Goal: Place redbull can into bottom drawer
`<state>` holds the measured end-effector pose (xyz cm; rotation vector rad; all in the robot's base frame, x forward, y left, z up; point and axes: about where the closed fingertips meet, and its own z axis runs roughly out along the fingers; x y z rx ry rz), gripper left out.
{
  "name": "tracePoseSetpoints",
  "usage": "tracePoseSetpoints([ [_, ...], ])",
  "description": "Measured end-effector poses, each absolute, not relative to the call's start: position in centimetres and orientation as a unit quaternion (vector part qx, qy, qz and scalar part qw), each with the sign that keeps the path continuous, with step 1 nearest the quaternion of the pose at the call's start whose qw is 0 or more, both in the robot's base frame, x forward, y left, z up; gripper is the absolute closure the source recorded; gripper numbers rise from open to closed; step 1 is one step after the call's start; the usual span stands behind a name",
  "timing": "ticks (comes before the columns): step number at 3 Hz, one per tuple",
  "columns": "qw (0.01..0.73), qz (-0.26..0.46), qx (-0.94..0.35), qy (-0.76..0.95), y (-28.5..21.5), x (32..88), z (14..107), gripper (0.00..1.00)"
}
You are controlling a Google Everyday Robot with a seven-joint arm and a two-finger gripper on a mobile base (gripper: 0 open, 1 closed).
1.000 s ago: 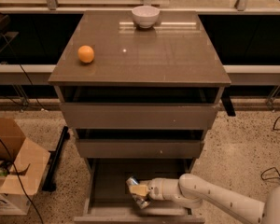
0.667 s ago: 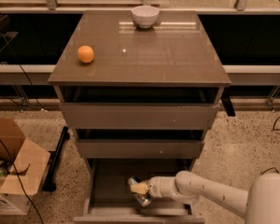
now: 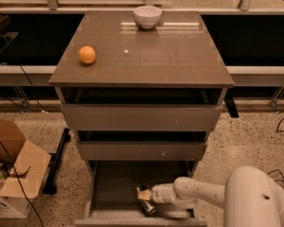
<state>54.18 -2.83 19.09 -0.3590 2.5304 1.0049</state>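
Observation:
The bottom drawer [image 3: 114,183] of the grey-brown cabinet is pulled out. My gripper [image 3: 146,200] reaches in from the right, low over the drawer floor near its front edge. It is opening around the redbull can [image 3: 143,193], a small silvery-blue shape at its tip, tilted just above or on the drawer floor. My white arm [image 3: 203,195] runs off to the lower right.
An orange fruit [image 3: 87,55] lies on the cabinet top at the left and a white bowl [image 3: 147,16] stands at the back. The two upper drawers [image 3: 142,117] are slightly open. A cardboard box [image 3: 14,174] sits on the floor at the left.
My gripper and the can have shifted slightly to the right inside the bottom drawer. My arm's white body now fills more of the lower right corner.

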Motion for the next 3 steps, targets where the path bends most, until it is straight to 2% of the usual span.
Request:
tracePoseSetpoints([
  [1,0.184,0.35,-0.11,0.912,-2.79,54.12,16.65,0.31],
  [2,0.183,0.352,-0.112,0.911,-2.52,53.98,16.66,0.01],
  [3,0.183,0.352,-0.112,0.911,-2.47,53.96,16.64,0.0],
])
